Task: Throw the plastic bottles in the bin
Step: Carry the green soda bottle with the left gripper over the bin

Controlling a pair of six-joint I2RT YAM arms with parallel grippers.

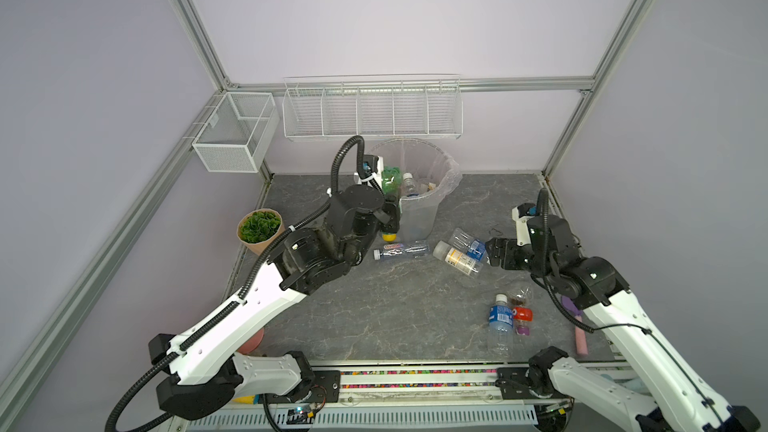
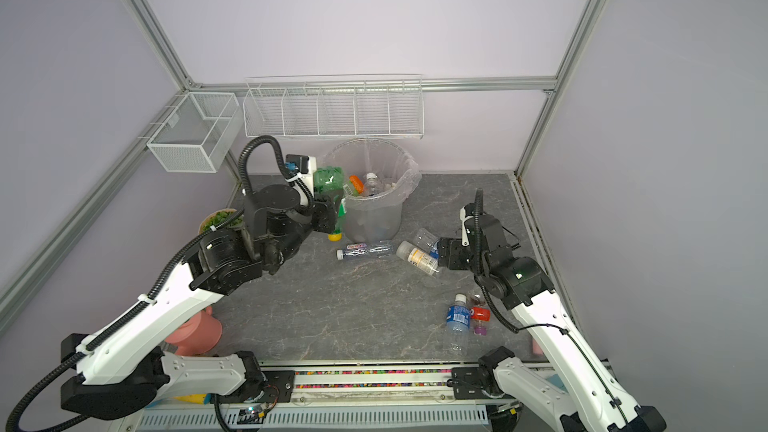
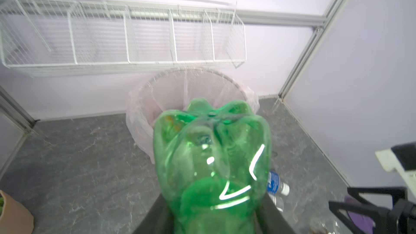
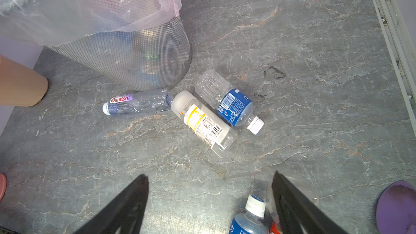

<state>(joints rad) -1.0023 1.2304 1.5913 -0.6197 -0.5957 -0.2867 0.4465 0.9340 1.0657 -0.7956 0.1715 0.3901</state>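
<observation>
My left gripper [image 1: 390,218] [image 3: 211,216] is shut on a green plastic bottle [image 1: 390,178] [image 2: 328,178] [image 3: 211,154]. The bottle hangs yellow cap down beside the left rim of the bin [image 1: 417,218] [image 2: 374,218] [image 3: 171,82]. Several bottles [image 2: 370,184] lie inside the bin. My right gripper [image 1: 492,252] [image 4: 209,175] is open and empty, well above the table. Just beyond it lie a yellow-labelled bottle [image 1: 459,259] [image 4: 204,123], a blue-labelled one [image 1: 469,243] [image 4: 229,101] and a clear Ganten bottle [image 1: 401,250] [image 4: 137,103].
Three more bottles [image 1: 500,322] lie near the front right by my right arm. A potted plant [image 1: 259,230] stands left of the bin and a pink watering can [image 2: 193,332] under my left arm. White wire baskets [image 1: 372,112] hang on the back wall. A purple-and-pink tool [image 1: 577,326] lies at the right edge.
</observation>
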